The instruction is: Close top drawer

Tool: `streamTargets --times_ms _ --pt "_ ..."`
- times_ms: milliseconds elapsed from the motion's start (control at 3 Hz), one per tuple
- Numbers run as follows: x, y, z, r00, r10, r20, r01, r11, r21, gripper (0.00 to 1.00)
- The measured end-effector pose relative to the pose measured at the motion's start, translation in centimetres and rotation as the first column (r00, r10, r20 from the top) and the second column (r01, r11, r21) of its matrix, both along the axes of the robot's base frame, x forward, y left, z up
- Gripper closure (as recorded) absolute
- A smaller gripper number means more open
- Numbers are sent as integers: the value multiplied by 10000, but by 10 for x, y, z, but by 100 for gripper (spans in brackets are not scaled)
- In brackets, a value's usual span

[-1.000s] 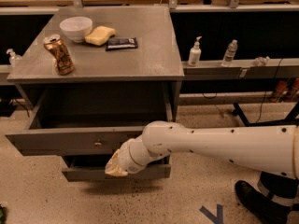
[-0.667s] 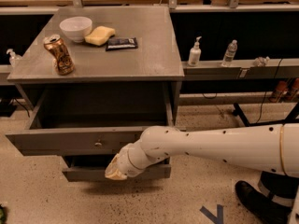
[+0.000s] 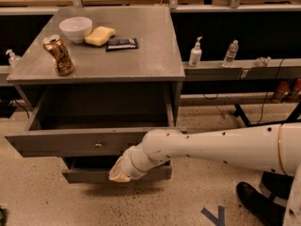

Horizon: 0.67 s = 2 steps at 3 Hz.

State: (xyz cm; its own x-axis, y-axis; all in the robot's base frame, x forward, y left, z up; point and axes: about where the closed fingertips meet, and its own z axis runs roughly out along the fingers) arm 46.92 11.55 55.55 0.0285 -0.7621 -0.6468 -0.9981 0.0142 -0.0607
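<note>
Because the top drawer (image 3: 56,142) stands pulled well out of the cabinet (image 3: 146,55), what matters is where its front panel sits against the gripper (image 3: 120,172). The panel lies just above the gripper, running left to right, and its knob (image 3: 98,145) is up and a little to the left of the gripper. The gripper hangs below the panel's lower edge, in front of the lower drawer (image 3: 84,175), which also stands a little way out. The gripper is pressed together. The arm (image 3: 211,147) reaches in from the right, crossing the right end of the panel. In my judgement the gripper must rise to panel height, then push away from the camera, toward the cabinet behind it.
</note>
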Motion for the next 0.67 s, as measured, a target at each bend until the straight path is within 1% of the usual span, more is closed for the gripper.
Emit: streamTargets --times_ms 333,667 --pt "38 -2 -8 9999 -6 120 9 9996 -290 100" --pt "60 -2 -7 9997 -65 231 73 9993 -375 100"
